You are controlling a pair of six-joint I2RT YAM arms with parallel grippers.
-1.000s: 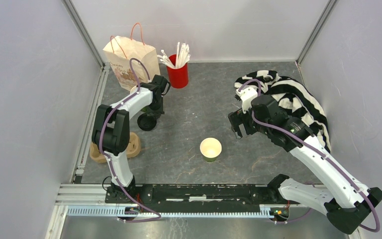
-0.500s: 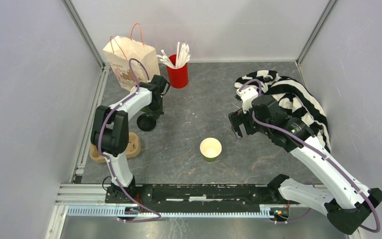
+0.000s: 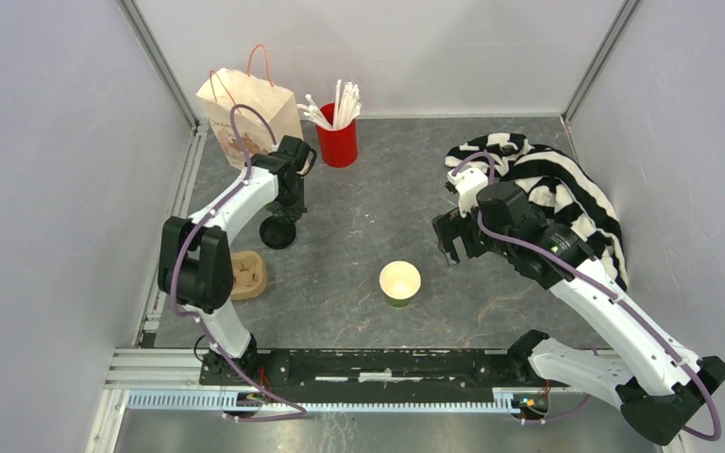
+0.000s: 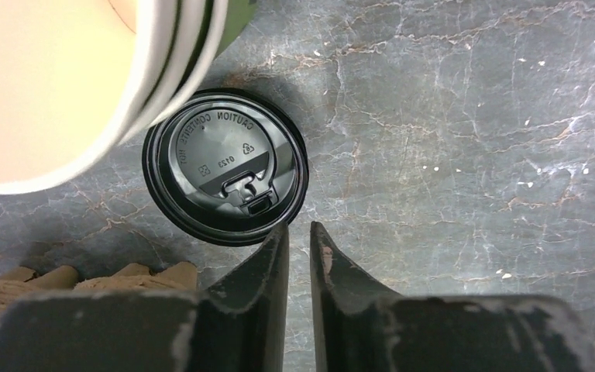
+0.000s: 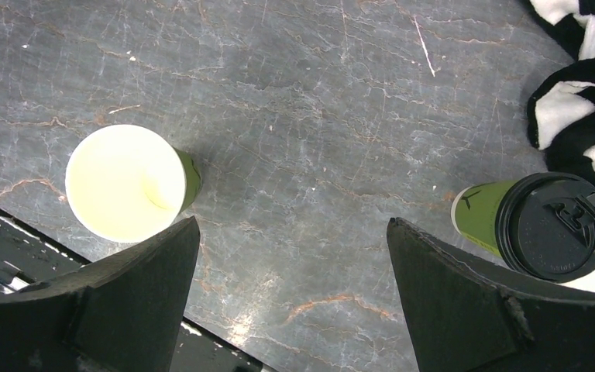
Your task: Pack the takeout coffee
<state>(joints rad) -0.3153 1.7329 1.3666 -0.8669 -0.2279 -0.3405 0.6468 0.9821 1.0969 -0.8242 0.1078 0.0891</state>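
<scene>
At the far left a cardboard carrier [image 3: 248, 275] lies on the table [image 3: 368, 208] beside the left arm's elbow. A paper bag [image 3: 245, 115] stands in the back corner. The left gripper [image 4: 300, 236] hangs near the bag, pointing down. Its fingers are parted by only a slit and clasp nothing, and their tips are above the rim of a loose black lid. The lid lies by itself on the table. In the wrist view a stack of lidless cups [image 4: 54, 85] looms just beside that lid. Right of the bag stands a red cup [image 3: 337, 143] of white sticks. Near the middle front sits a lone open cup [image 3: 400, 282]. The right gripper [image 5: 290, 232] hovers to its right, fingers spread wide and empty. Further right a lidded cup [image 5: 538, 225] stands on the table, right by a striped cloth [image 3: 566, 193].
</scene>
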